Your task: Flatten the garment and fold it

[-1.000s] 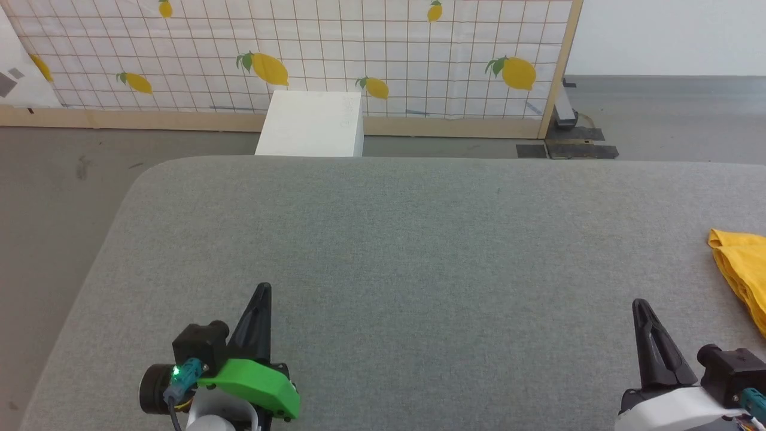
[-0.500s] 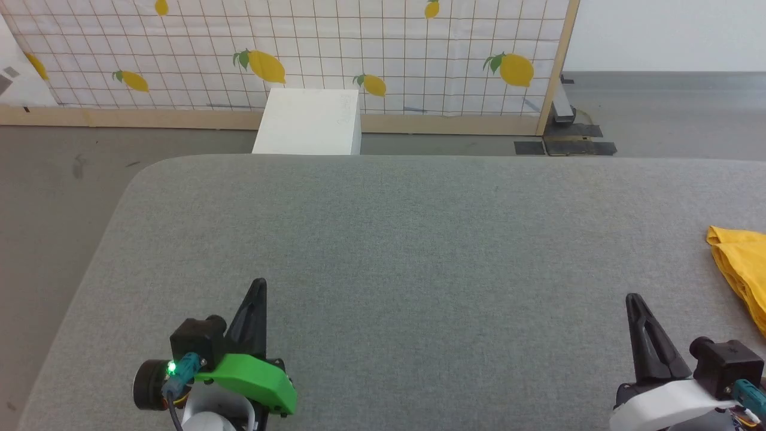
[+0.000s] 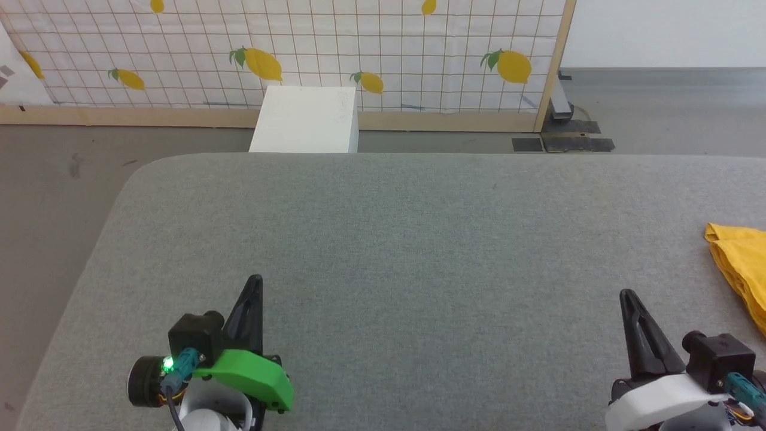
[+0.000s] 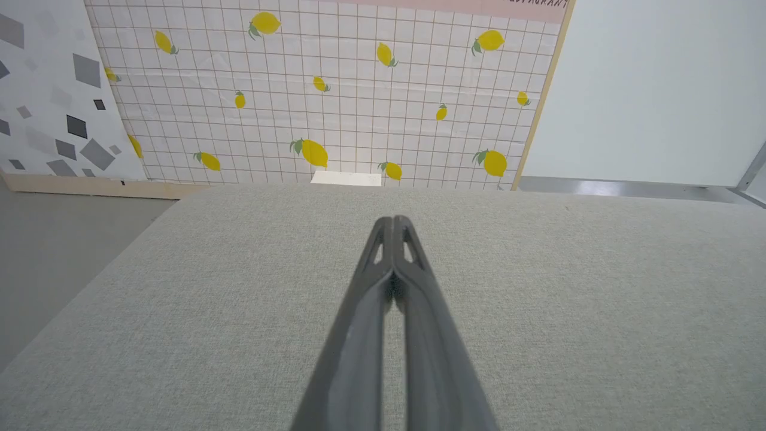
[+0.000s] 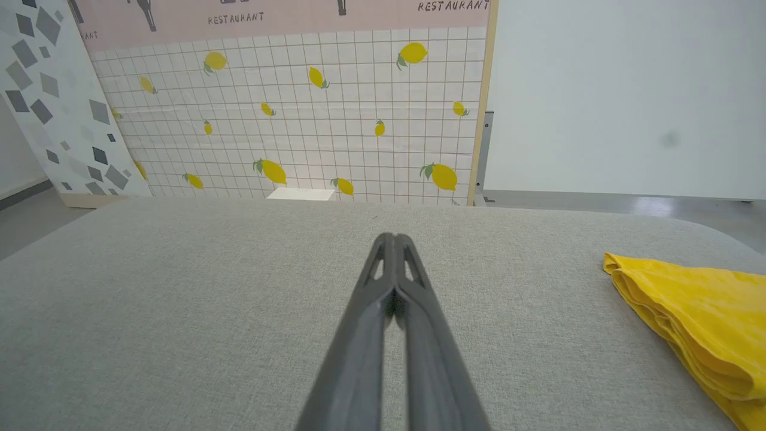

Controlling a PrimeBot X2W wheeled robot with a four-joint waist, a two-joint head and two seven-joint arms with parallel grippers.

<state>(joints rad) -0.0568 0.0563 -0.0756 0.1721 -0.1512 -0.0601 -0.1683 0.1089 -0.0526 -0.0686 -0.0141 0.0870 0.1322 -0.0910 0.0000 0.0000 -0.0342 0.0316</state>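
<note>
Yellow T-shirt [image 5: 688, 293] is lying in bunched layers at the right side of the grey padded table [image 3: 419, 239], well apart from the left gripper [image 3: 255, 281], nearer the right gripper [image 3: 626, 294]; both are showing fingers pressed together, empty. Reaching like that is risking shoving the stack, or pinching several layers.

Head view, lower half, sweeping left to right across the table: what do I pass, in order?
left gripper, shut → bare stretch of the grey table → right gripper, shut → yellow garment, lying at the right edge and cut off by the frame.
</note>
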